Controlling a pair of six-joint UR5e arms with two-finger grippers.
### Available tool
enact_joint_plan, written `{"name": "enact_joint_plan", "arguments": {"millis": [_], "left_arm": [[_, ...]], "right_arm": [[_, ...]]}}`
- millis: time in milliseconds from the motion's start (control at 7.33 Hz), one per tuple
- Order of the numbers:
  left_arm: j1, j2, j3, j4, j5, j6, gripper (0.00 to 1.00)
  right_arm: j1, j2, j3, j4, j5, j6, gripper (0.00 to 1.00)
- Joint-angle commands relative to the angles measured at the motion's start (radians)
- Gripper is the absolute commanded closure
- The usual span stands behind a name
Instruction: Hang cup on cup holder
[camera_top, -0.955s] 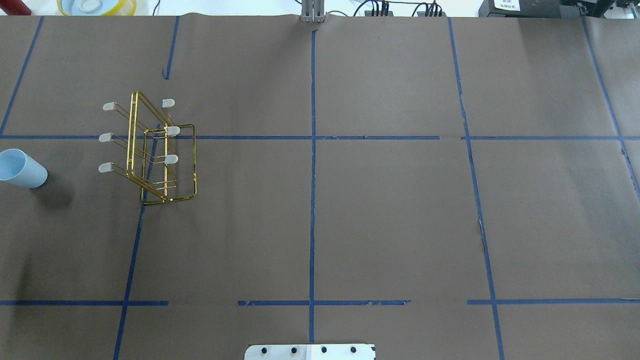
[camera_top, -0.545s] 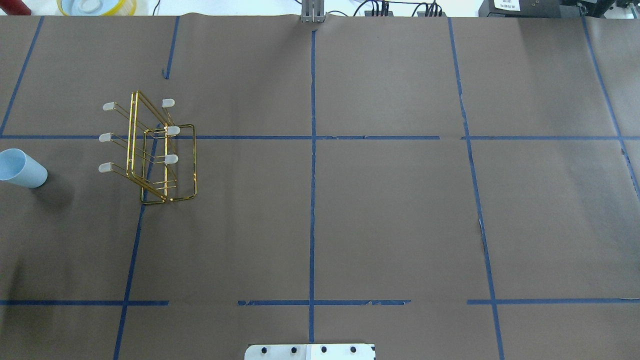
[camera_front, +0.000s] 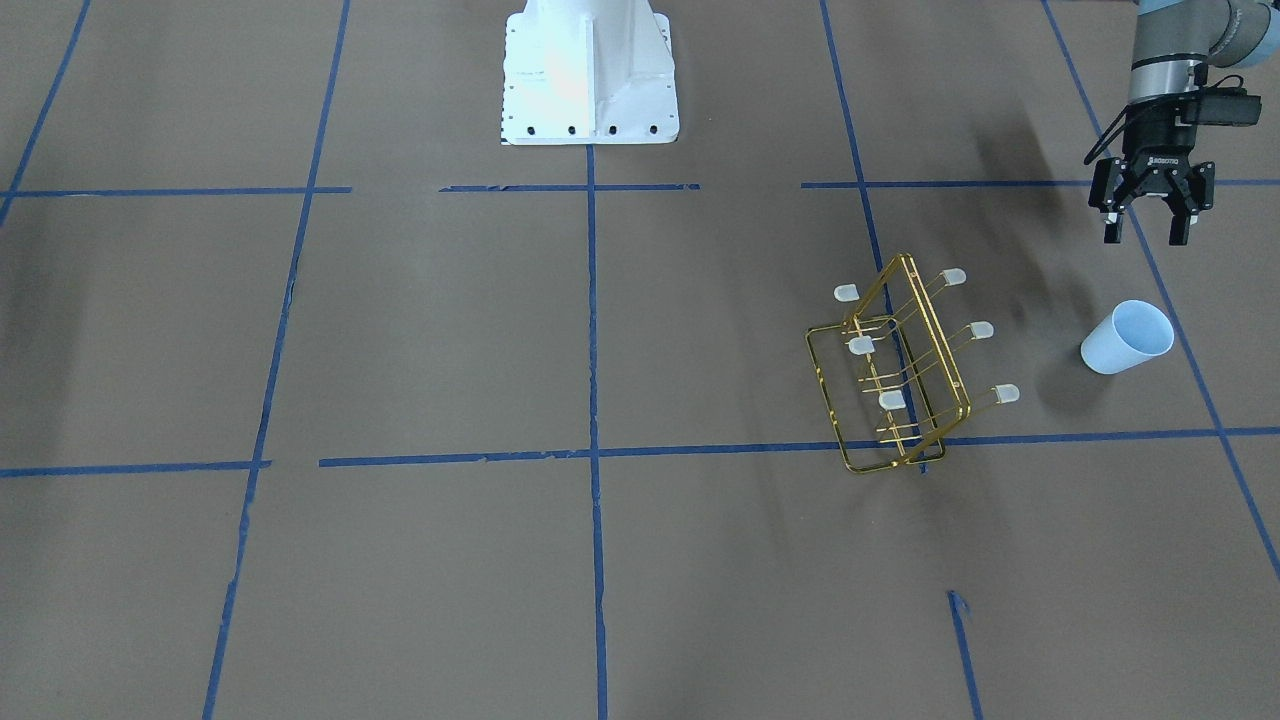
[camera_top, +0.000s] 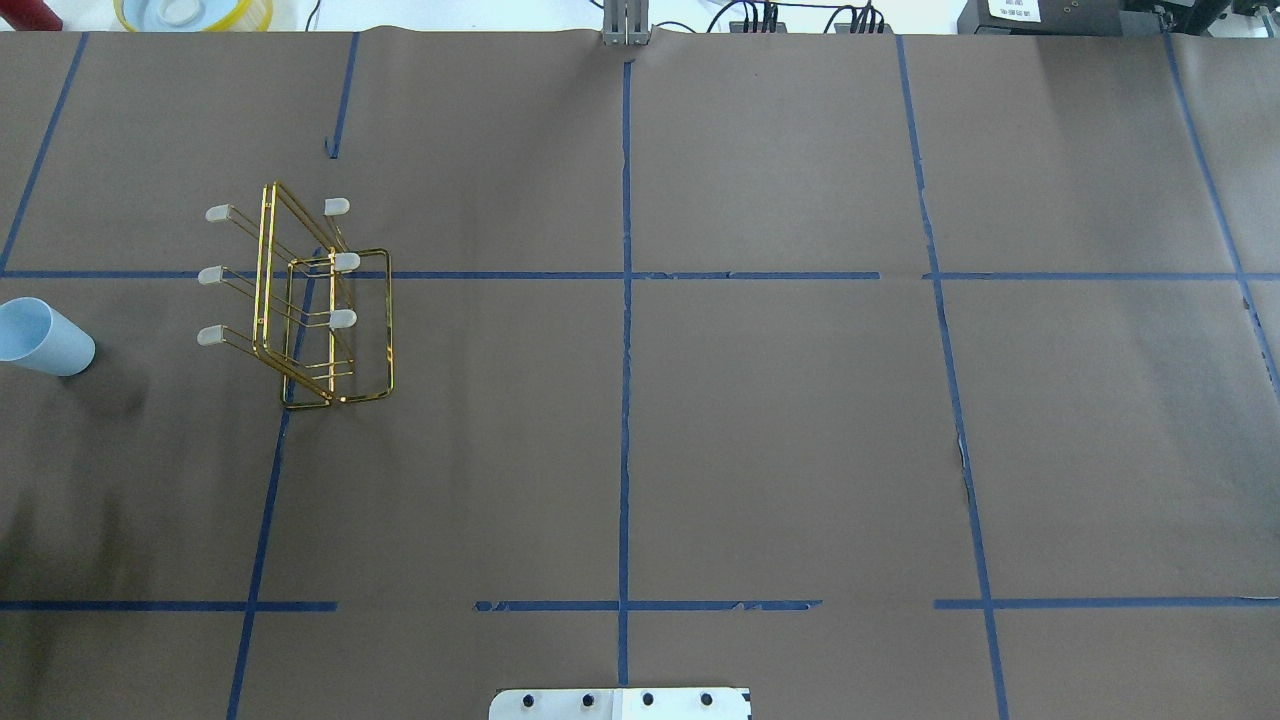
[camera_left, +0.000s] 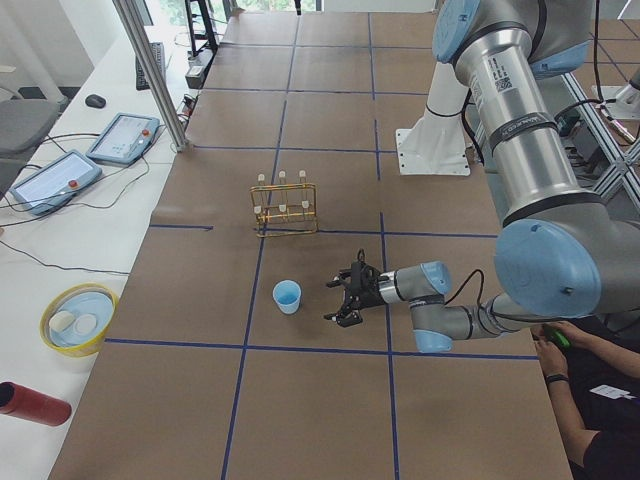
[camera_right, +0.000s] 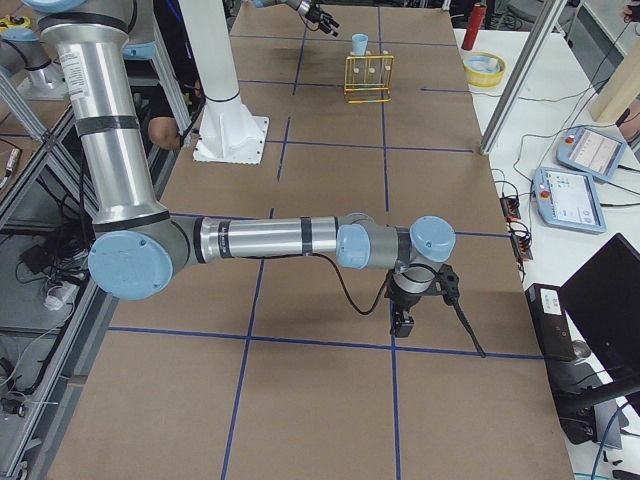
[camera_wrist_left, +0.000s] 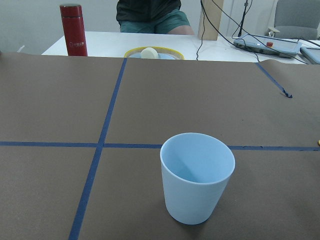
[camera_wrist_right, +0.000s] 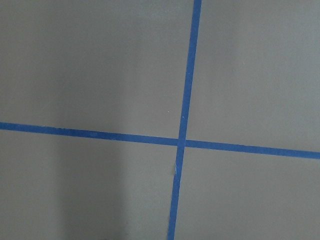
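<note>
The cup (camera_front: 1127, 337) is a pale blue tumbler standing upright, mouth up, on the brown table near its left end; it fills the lower middle of the left wrist view (camera_wrist_left: 197, 177) and shows at the overhead view's left edge (camera_top: 45, 337). The cup holder (camera_front: 900, 370) is a gold wire rack with capped prongs, standing beside the cup (camera_top: 320, 300), apart from it. My left gripper (camera_front: 1145, 238) is open and empty, held low and tilted downward, pointed at the cup a short gap away (camera_left: 333, 300). My right gripper (camera_right: 401, 322) shows only in the exterior right view; it is empty, but I cannot tell whether it is open or closed.
A red bottle (camera_wrist_left: 72, 30) and a yellow bowl (camera_wrist_left: 152, 52) sit on the white side table beyond the table's far edge, toward the left. The robot base (camera_front: 590, 70) stands mid-table at my edge. A person (camera_left: 590, 400) sits near the left arm's base.
</note>
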Motion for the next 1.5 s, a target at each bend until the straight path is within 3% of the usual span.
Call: {"name": "enact_joint_plan", "arguments": {"millis": [0, 545, 818, 1364], "left_arm": [[0.028, -0.035, 0.071, 0.000, 0.120, -0.010, 0.01], [-0.001, -0.081, 0.074, 0.031, 0.128, 0.008, 0.02], [-0.009, -0.094, 0.074, 0.060, 0.128, 0.159, 0.02], [-0.062, -0.209, 0.135, 0.060, 0.123, 0.019, 0.01]], "right_arm": [[0.000, 0.000, -0.001, 0.000, 0.000, 0.000, 0.00], [0.000, 0.000, -0.001, 0.000, 0.000, 0.000, 0.00], [0.000, 0.000, -0.001, 0.000, 0.000, 0.000, 0.00], [0.000, 0.000, -0.001, 0.000, 0.000, 0.002, 0.00]]}}
